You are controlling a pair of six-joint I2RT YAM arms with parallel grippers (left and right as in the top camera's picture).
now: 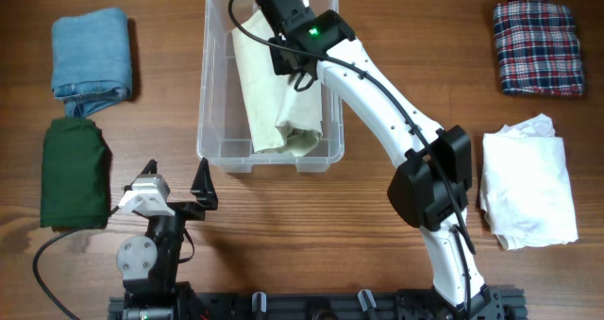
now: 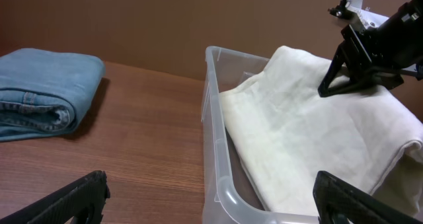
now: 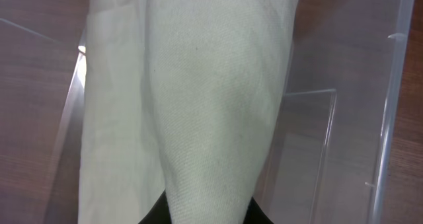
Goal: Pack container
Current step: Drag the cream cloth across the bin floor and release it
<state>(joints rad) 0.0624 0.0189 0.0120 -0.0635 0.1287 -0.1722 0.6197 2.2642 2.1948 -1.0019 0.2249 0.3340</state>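
Observation:
The clear container [image 1: 215,122] stands at the middle back of the table. A cream folded cloth [image 1: 274,93] lies in it, its far end lifted. My right gripper [image 1: 288,18] is over the container's far end, shut on the cream cloth [image 3: 211,118], which hangs from the jaws into the tub [image 3: 390,118]. My left gripper [image 1: 179,190] is open and empty, raised near the container's front left corner [image 2: 225,184]. The cream cloth also shows in the left wrist view [image 2: 317,138].
Folded blue jeans [image 1: 92,51] and a dark green cloth [image 1: 74,172] lie at the left. A plaid cloth [image 1: 535,46] and a white cloth [image 1: 528,178] lie at the right. The jeans also show in the left wrist view [image 2: 46,92].

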